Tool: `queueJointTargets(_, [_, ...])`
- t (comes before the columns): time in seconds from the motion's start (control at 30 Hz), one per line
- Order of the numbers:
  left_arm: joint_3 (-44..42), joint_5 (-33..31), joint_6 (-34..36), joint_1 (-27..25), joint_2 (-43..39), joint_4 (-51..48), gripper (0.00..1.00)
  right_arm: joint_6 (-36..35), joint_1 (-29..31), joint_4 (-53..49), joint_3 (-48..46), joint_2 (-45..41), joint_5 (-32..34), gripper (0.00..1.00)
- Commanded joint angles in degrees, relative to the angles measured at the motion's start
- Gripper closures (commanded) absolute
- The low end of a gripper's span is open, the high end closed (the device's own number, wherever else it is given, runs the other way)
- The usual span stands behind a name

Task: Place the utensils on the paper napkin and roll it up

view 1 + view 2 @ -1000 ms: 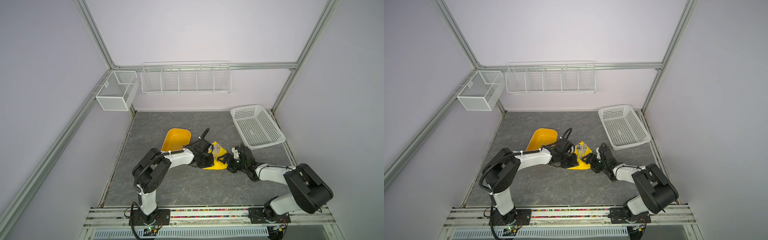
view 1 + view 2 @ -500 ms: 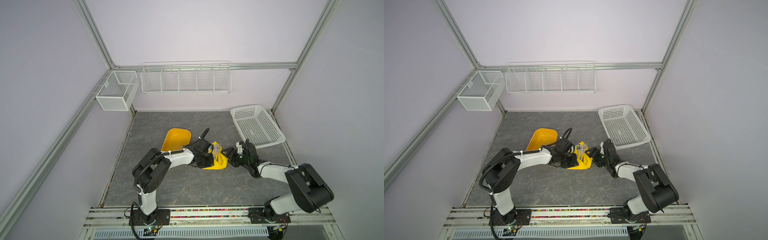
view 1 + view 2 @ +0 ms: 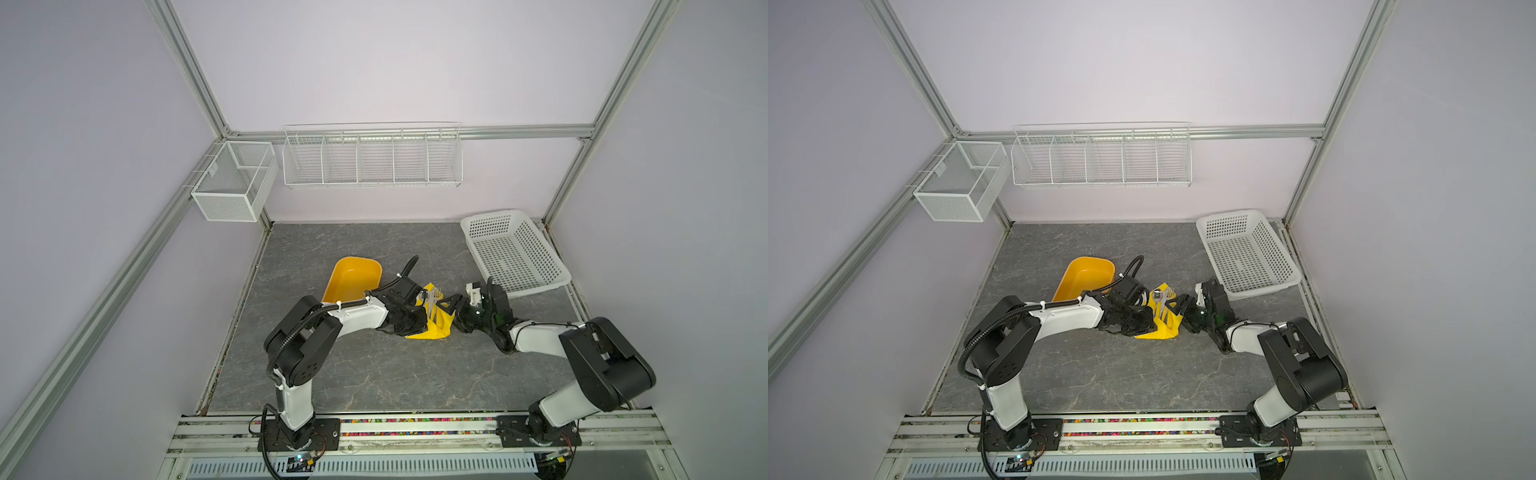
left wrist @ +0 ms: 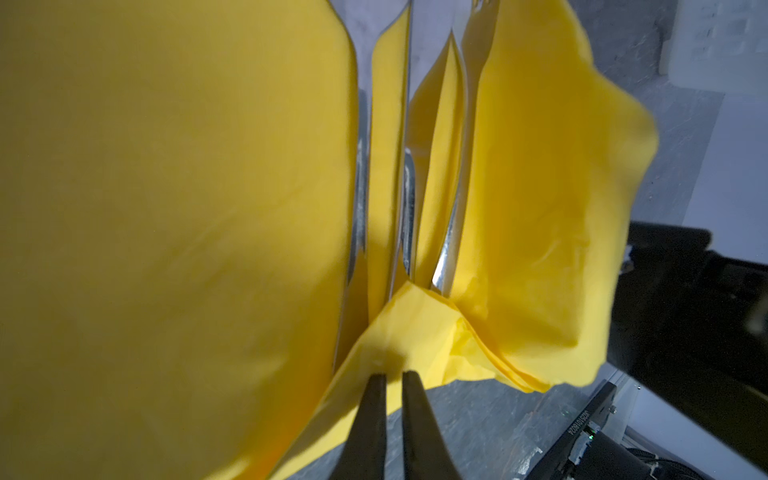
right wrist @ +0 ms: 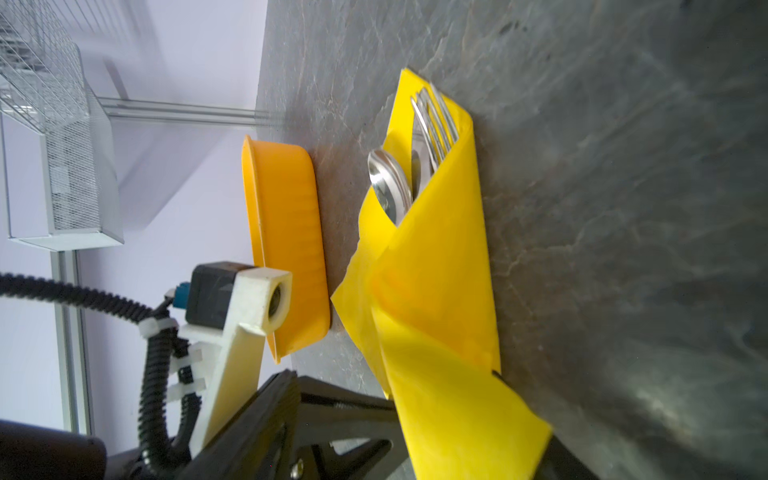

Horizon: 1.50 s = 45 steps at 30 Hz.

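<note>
So in both top views the paper napkin (image 3: 438, 328) sits mid-table with the utensils (image 3: 433, 299) poking out its far end, just right of the yellow tub (image 3: 353, 278), and the left gripper (image 3: 419, 318) and right gripper (image 3: 453, 312) crowd it from either side. Only the left wrist view shows the left gripper (image 4: 390, 376) pinched nearly shut on a napkin fold, with handles (image 4: 407, 187) running between the flaps. Only the right wrist view shows the fork and spoon heads (image 5: 415, 166) tucked in, plus the right jaws spread wide around a loose flap. Since a second ago the right gripper has moved toward the back, while the left stayed put.
</note>
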Motion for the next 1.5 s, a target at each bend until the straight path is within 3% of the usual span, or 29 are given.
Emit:
queueJointTargets(0.0, [1.4, -0.3, -0.3, 0.5, -0.2, -0.1, 0.89, 1.0, 2.1, -4.9, -1.7, -3.0, 0.8, 0.28])
queueJointTargets(0.23, [1.3, -0.2, -0.4, 0.6, -0.2, 0.1, 0.89, 2.5, 5.5, -8.5, -3.1, -6.6, 4.7, 0.27])
queueJointTargets(0.47, [1.2, -0.2, -0.4, 0.6, -0.6, 0.0, 0.89, 7.1, 5.4, -5.0, -2.3, -7.4, 2.7, 0.26])
queueJointTargets(0.57, [0.8, -0.2, -0.7, 0.6, -0.7, 0.5, 0.89, 3.2, 5.0, -10.2, 0.3, -7.2, 5.1, 0.26])
queueJointTargets(0.7, [1.0, 0.3, -0.6, 0.6, -0.3, 0.6, 0.89, 0.4, 2.4, -8.8, 2.1, -4.7, 6.1, 0.28])
queueJointTargets(0.83, [0.6, 0.0, -0.7, 0.6, -0.5, 0.8, 0.89, -1.8, 1.2, -6.1, 3.6, -1.6, 4.1, 0.38])
queueJointTargets(1.0, [0.4, -0.4, -0.9, 0.8, -0.6, 0.8, 0.89, -3.2, 1.2, -6.9, 3.5, -1.8, 4.5, 0.59])
queueJointTargets(1.1, [0.3, -0.5, -1.1, 0.9, -0.6, 0.8, 0.89, -5.0, 1.6, -9.3, 3.5, -3.8, 4.8, 0.64])
queueJointTargets(1.47, [0.2, -0.2, -1.8, 1.2, -0.7, 1.5, 0.89, -9.2, 5.0, -13.0, 5.7, -5.1, 1.9, 0.57])
